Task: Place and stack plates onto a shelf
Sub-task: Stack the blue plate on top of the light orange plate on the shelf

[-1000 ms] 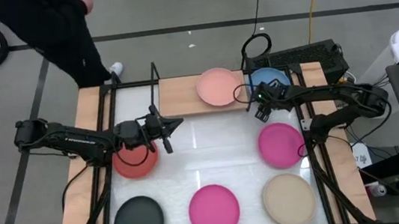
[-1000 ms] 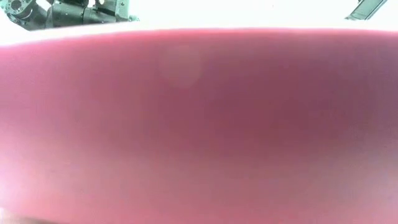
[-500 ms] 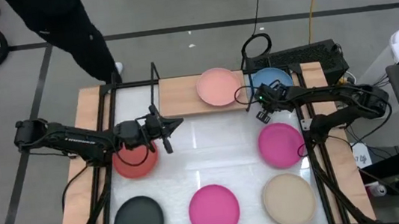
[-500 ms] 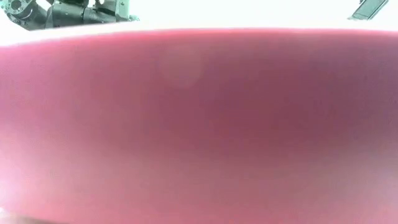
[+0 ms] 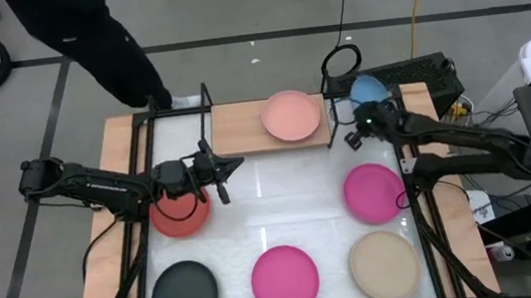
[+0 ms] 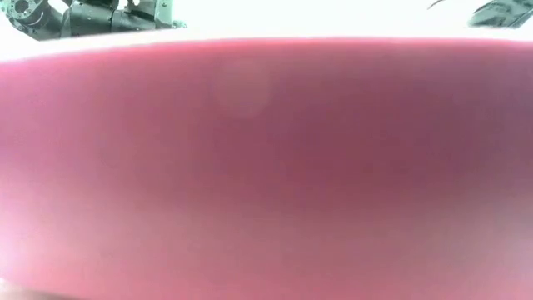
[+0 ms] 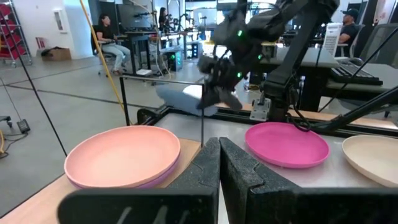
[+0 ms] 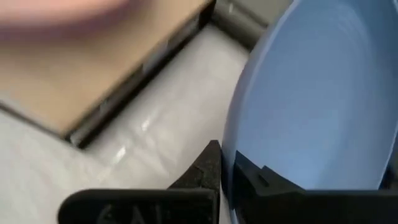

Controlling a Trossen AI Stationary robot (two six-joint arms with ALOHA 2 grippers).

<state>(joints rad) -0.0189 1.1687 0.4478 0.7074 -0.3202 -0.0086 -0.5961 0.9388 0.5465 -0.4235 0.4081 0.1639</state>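
The right claw (image 5: 361, 123) pinches the rim of the blue plate (image 5: 367, 90), its fingers (image 8: 208, 168) closed on the edge, one on each face. The plate is tilted and lifted off the counter (image 5: 281, 192), just beside the shelf's (image 5: 238, 129) right end. On the shelf sits the light pink plate (image 5: 291, 115). The left claw (image 5: 216, 175) is closed on nothing, beside the red plate (image 5: 179, 217).

High view straight down, low view blocked by magenta plate (image 6: 266, 167), wrist views close, forward-facing.
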